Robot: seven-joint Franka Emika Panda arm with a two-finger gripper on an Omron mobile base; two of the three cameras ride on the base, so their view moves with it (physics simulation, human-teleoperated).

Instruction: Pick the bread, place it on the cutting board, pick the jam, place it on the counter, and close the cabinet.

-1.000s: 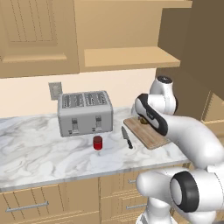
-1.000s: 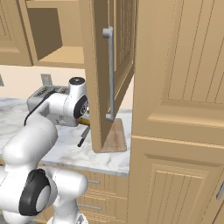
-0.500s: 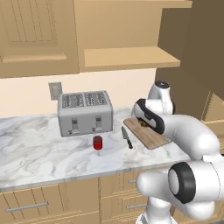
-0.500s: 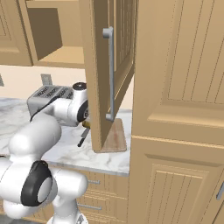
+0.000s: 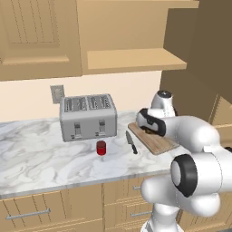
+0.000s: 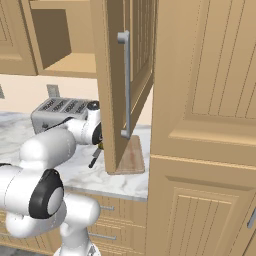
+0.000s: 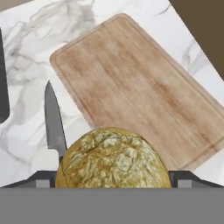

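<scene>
The bread (image 7: 113, 159), a lumpy golden-brown roll, sits between my fingertips (image 7: 43, 177) in the hand view. My gripper (image 7: 113, 178) is shut on it. It hangs above the near end of the cutting board (image 7: 140, 87), close to the board's edge beside the knife (image 7: 54, 122). From the left base view, the gripper (image 5: 146, 123) hovers over the board (image 5: 159, 143). The red jam (image 5: 101, 147) jar stands upright on the marble counter (image 5: 41, 158) in front of the toaster. The cabinet (image 6: 117, 85) door stands open, its grey bar handle (image 6: 125, 85) facing me.
A silver toaster (image 5: 88, 117) stands at the back of the counter. The black-handled knife (image 5: 132, 142) lies between the jam and the board. The open door (image 5: 199, 50) hides the board's left side in the right base view. Tall wooden panels (image 6: 205, 125) close off the right.
The hand with the bread has come down and slightly nearer over the board. The elbow has swung forward. The jam, knife and door have not moved.
</scene>
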